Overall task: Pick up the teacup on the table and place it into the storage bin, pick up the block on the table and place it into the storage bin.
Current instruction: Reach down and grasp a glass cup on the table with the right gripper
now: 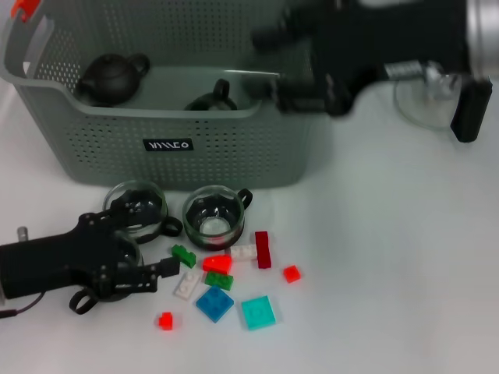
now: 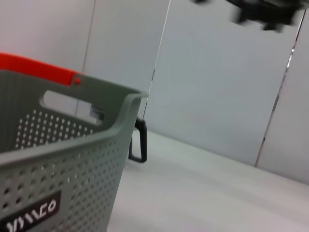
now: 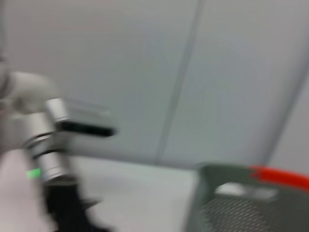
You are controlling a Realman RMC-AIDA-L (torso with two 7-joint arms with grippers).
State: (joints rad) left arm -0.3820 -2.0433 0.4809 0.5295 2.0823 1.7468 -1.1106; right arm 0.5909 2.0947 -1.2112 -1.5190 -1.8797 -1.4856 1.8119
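Note:
The grey-green storage bin (image 1: 195, 156) stands at the back left and holds a black teapot (image 1: 113, 78) and a glass teacup (image 1: 210, 97). My right gripper (image 1: 269, 61) hovers over the bin's right end, open, with nothing between its fingers. Two more glass teacups (image 1: 136, 206) (image 1: 214, 216) stand in front of the bin. My left gripper (image 1: 156, 274) lies low at the front left, over another glass cup whose black handle (image 1: 82, 300) sticks out. Several blocks lie to its right, among them a red block (image 1: 217, 263), a blue block (image 1: 214, 303) and a teal block (image 1: 258, 312).
A glass teapot (image 1: 425, 97) with a black handle stands right of the bin, partly behind my right arm. The left wrist view shows the bin's wall (image 2: 58, 159) with its orange clip (image 2: 38, 67). The right wrist view shows a bin corner (image 3: 241, 203).

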